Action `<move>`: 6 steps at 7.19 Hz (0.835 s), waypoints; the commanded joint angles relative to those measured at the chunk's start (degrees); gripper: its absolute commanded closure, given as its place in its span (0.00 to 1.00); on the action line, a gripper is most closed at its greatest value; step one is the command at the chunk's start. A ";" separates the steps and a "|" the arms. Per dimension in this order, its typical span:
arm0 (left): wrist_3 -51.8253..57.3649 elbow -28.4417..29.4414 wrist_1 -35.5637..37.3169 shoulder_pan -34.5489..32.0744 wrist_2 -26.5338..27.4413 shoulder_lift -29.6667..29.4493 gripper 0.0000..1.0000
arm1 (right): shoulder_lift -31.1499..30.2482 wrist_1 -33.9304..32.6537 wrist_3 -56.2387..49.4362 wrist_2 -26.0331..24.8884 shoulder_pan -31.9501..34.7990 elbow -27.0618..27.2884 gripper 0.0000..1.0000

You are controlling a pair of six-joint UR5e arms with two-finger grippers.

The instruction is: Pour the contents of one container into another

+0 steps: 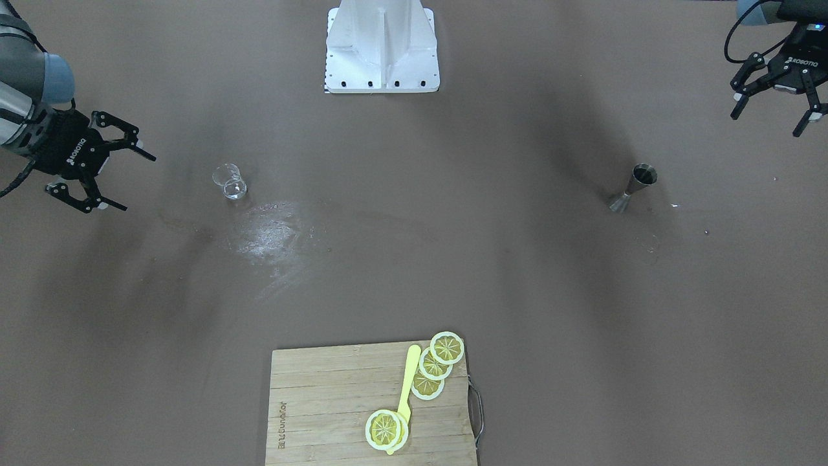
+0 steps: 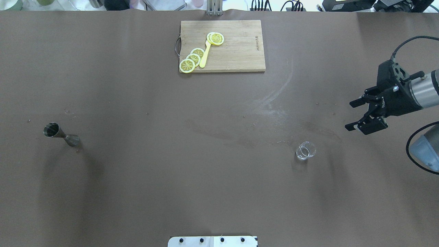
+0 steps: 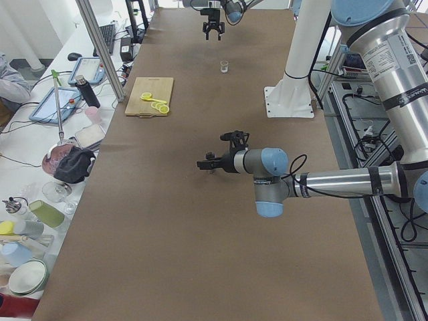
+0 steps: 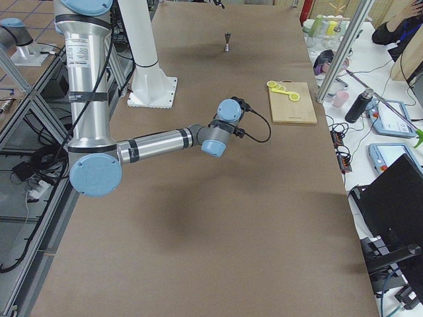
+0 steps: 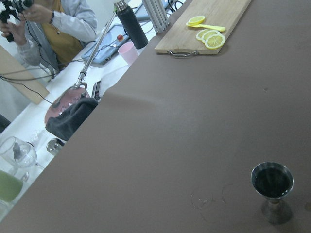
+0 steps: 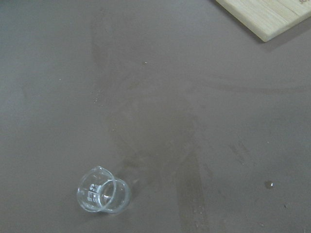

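beaker point(image 2: 305, 151) is stood upright on table point(image 2: 219, 178), right side; right claw point(image 2: 349, 116) held open nearby, not touching. jigger point(image 2: 60, 133) set far left, left claw point(image 1: 766, 124) open near it, empty. risk: beaker could be tipped if clipped off-centre on approach.

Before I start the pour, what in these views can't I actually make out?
- Small clear glass beaker: whether it holds liquid; the glass is transparent and tiny in the exterior views.
- Steel hourglass jigger: its bowl is dark in the left wrist view; contents unclear.
- Left gripper: outside the overhead view's left edge.
- Right gripper: hidden behind its own wrist in the exterior right view.
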 commanded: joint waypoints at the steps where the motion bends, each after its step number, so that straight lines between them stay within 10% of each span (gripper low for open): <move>1: -10.27 3.83 -9.56 6.49 8.49 0.29 0.02 | -0.19 7.75 -0.41 -0.01 -1.81 -1.82 0.00; 6: -12.27 7.45 -18.91 21.95 29.40 -0.24 0.02 | -3.45 14.56 -13.33 -3.50 -3.04 -4.82 0.00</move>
